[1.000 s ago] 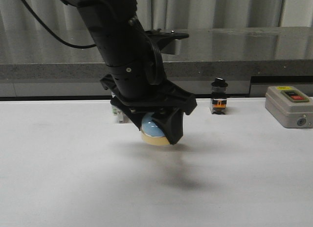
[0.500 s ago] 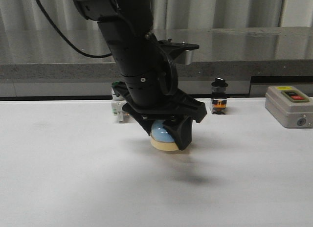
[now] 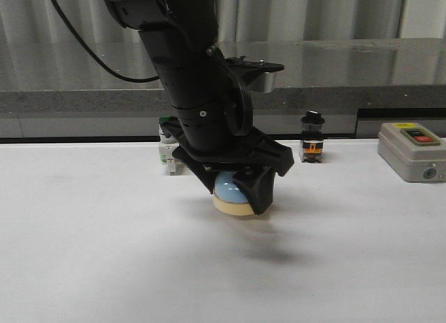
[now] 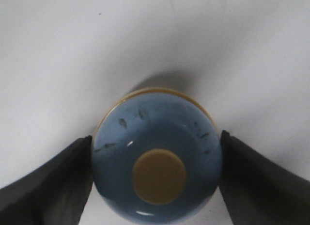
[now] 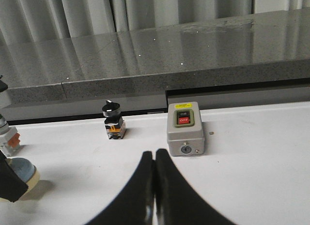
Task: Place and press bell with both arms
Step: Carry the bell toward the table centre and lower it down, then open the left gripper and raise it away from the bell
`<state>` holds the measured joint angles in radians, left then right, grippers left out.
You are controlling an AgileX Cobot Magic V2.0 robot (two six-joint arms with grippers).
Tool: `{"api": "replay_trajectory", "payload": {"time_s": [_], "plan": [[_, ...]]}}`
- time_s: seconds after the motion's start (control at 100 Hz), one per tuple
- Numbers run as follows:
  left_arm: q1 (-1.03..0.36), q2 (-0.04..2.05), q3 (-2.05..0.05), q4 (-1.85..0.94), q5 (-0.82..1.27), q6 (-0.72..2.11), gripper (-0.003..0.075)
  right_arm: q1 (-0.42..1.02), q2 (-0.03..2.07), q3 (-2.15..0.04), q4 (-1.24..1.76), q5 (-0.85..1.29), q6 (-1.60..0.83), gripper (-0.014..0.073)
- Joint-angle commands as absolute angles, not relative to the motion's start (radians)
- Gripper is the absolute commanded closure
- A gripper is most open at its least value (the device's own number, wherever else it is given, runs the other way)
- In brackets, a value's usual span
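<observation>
The light-blue bell (image 3: 232,193) with its cream base and cream top button is between the fingers of my left gripper (image 3: 235,198), at or just above the white table near the middle. In the left wrist view the bell (image 4: 157,157) fills the gap, with a black finger (image 4: 53,181) on each side of the dome; the left gripper (image 4: 156,137) is opening around it. The bell also shows in the right wrist view (image 5: 23,168). My right gripper (image 5: 154,153) is shut and empty, well above the table at the right, and is out of the front view.
A grey box with red and green buttons (image 3: 412,150) stands at the back right, also in the right wrist view (image 5: 185,128). A black-knobbed switch (image 3: 311,137) stands behind the bell. A green-capped white pushbutton (image 3: 167,154) is partly hidden behind the left arm. A grey ledge (image 3: 348,97) runs along the back.
My left arm carried the bell to the right and down toward the table. In the last half second it has hardly moved.
</observation>
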<state>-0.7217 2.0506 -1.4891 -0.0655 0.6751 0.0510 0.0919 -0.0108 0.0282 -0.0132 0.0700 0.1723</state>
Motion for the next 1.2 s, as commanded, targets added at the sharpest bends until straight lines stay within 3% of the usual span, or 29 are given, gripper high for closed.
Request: {"api": "replay_trajectory", "payload": {"time_s": [0.0,0.61,0.99,1.19], "plan": [[-0.729,1.997,-1.519,-0.076,0.658,0.050,0.0191,0.088,-0.031,0.009,-0.012,-0.010,0.165,0.0658],[-0.727,1.970,-1.558,-0.076,0.704,0.050,0.0161,0.088,-0.031,0.009,-0.012,-0.010,0.165,0.0658],[-0.712,1.799,-1.592,-0.027,0.879,0.050,0.0165,0.088,-0.031,0.009,-0.012,-0.010,0.165,0.0658],[-0.639,1.704,-1.559,-0.024,0.895,0.050,0.0165,0.088,-0.031,0.009,-0.012,-0.010,0.165,0.0658]]}}
